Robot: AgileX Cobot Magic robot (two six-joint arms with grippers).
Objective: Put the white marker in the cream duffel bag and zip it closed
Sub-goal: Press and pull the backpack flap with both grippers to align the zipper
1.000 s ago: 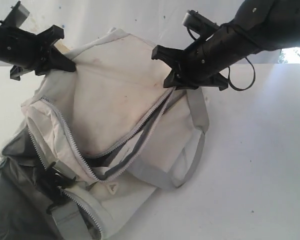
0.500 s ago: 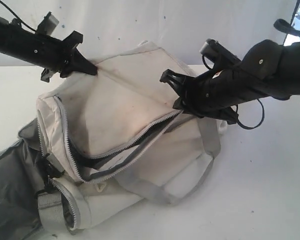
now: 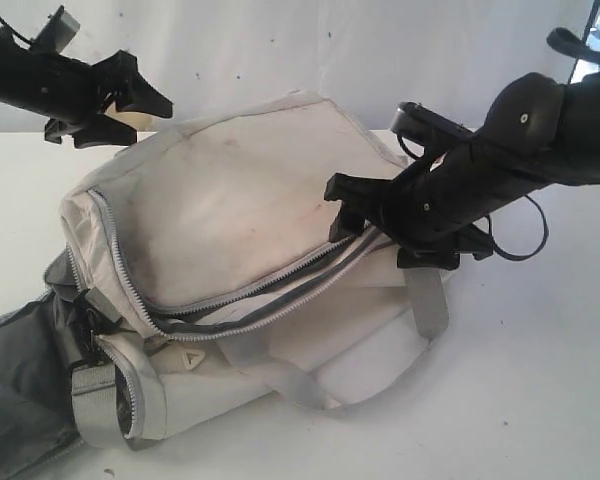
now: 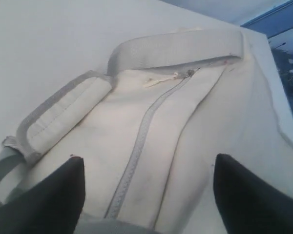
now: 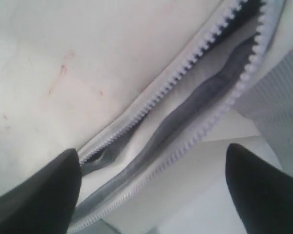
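Grey zipper (image 5: 185, 63) on the cream duffel bag (image 3: 230, 200) gapes along most of its run. The white marker is not visible; it is probably inside. The left gripper (image 3: 145, 115) and right gripper (image 3: 337, 208) have jaws apart and hold nothing. Zipping remains.

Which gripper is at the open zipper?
Right gripper, jaws straddling the open grey zipper of the cream fabric duffel bag; left gripper hangs apart, by a corner.
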